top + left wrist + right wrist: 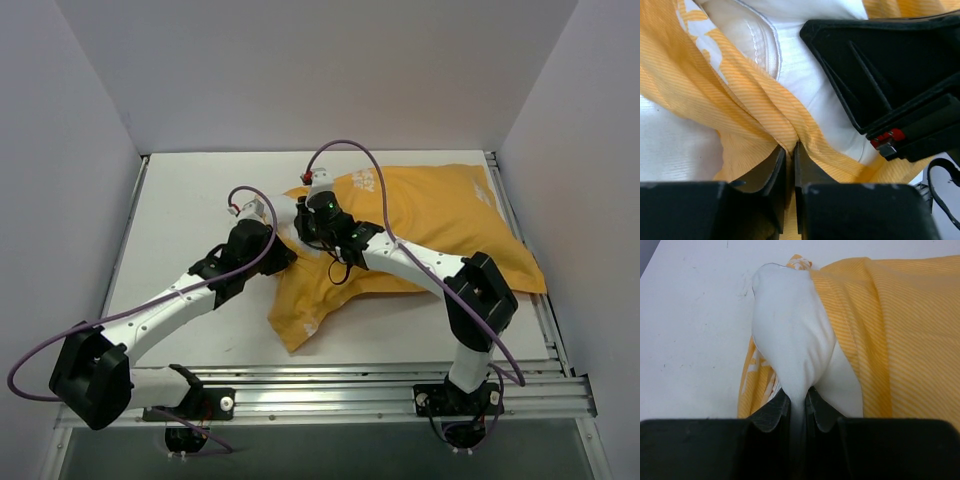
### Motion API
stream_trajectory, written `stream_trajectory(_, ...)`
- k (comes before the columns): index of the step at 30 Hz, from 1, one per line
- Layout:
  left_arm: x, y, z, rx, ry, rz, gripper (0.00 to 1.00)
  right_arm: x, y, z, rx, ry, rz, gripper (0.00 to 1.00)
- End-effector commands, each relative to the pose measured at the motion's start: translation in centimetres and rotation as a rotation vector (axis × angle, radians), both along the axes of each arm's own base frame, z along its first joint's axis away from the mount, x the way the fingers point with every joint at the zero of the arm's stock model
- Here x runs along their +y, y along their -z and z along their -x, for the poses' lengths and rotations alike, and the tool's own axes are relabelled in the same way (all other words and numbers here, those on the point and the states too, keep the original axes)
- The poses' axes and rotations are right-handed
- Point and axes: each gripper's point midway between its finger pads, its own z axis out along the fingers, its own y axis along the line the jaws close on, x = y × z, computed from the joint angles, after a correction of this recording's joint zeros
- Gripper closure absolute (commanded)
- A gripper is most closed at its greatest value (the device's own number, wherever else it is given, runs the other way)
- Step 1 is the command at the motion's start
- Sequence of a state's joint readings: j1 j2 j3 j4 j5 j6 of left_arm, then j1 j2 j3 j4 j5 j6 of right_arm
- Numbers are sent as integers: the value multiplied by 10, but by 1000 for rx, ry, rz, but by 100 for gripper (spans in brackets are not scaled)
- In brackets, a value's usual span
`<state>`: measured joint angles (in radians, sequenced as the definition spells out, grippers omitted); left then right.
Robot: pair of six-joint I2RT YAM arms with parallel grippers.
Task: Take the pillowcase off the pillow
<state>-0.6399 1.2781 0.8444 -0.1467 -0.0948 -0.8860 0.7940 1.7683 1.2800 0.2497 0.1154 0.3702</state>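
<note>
Left gripper [791, 148] has its jaws drawn almost together, pinching a gathered fold of the orange-yellow pillowcase [740, 100]. Right gripper [797, 396] is clamped just as tightly on a bunched white corner of the pillow [790, 335]. That corner pokes out of the case's open mouth, while the case covers the rest. One pillow, one pillowcase, two grippers. On the table [190, 200] the cased pillow spreads from the centre toward 3 o'clock, with both grippers at its 9 o'clock end.
</note>
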Motion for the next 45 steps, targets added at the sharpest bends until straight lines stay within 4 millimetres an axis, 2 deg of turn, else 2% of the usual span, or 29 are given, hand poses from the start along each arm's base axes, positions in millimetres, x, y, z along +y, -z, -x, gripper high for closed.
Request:
stream_trajectory(1, -2, -22, 5, -42, 10, 30, 86, 5, -41, -26, -96, 62, -83, 100)
stream_trajectory(2, 2, -15, 13, -21, 12, 12, 89, 1, -42, -31, -96, 80, -83, 100)
stream_trajectory(4, 8, -17, 23, -21, 17, 12, 97, -13, -50, -47, -103, 123, -102, 100)
stream_trajectory(6, 15, -6, 36, 13, 26, -12, 98, -27, -54, -61, -114, 168, -102, 100)
stream_trajectory(7, 17, -8, 43, 12, 34, -4, 98, -29, -63, -66, -131, 175, -106, 100)
stream_trajectory(9, 22, 3, 53, 41, 41, -12, 98, -35, -70, -73, -144, 193, -107, 100)
stream_trajectory(14, 32, 10, 68, 63, 42, -18, 98, -54, -88, -92, -185, 252, -99, 100)
stream_trajectory(16, 35, 8, 70, 58, 38, -17, 98, -61, -88, -96, -185, 271, -91, 100)
stream_trajectory(21, 41, 2, 73, 32, 28, -13, 98, -76, -72, -101, -165, 304, -45, 100)
stream_trajectory(26, 49, 14, 83, 56, 24, -26, 98, -88, -70, -103, -152, 323, -50, 100)
stream_trajectory(30, 44, 25, 81, 83, 34, -32, 98, -78, -99, -105, -157, 286, -128, 100)
stream_trajectory(31, 41, 25, 79, 81, 42, -28, 98, -74, -122, -108, -183, 279, -169, 100)
stream_trajectory(33, 38, 31, 76, 93, 47, -42, 98, -72, -145, -109, -209, 267, -199, 100)
stream_trajectory(34, 36, 31, 73, 87, 49, -38, 98, -72, -170, -111, -244, 270, -228, 100)
stream_trajectory(38, 33, 37, 70, 86, 56, -43, 98, -77, -208, -115, -294, 276, -261, 100)
stream_trajectory(43, 37, 59, 66, 82, 22, -52, 98, -65, -230, -103, -291, 194, -338, 100)
stream_trajectory(44, 31, 53, 58, 46, 11, -16, 98, -59, -229, -98, -274, 155, -351, 100)
stream_trajectory(45, 31, 57, 53, 36, -3, -18, 97, -56, -223, -94, -253, 145, -358, 100)
